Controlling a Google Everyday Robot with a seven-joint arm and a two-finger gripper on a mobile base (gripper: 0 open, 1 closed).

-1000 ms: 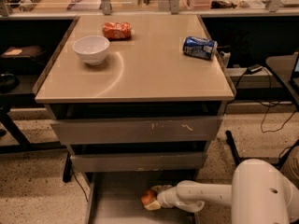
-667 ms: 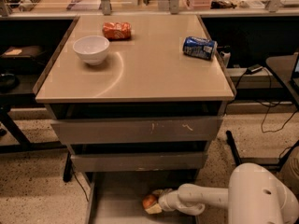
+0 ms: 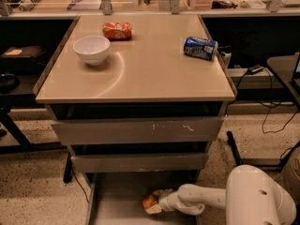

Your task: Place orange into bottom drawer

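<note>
A robot's gripper [image 3: 156, 202] reaches low into the open bottom drawer [image 3: 117, 201], at six o'clock beneath the worktop [image 3: 154, 76]. Its fingers [image 3: 154, 209] are opening around the orange [image 3: 149, 201], one above the fruit and one below. The orange sits just over the grey drawer floor, right of centre; whether it touches the floor cannot be told. The white arm [image 3: 201, 197] stretches in from four o'clock, off the rounded white base [image 3: 260, 198]. The two upper drawers [image 3: 136, 131] are pushed nearly shut. On the worktop, a white bowl [image 3: 92, 49] stands at ten o'clock and an orange-red snack bag [image 3: 117, 30] at eleven. A blue can [image 3: 200, 48] lies on its side at two.
</note>
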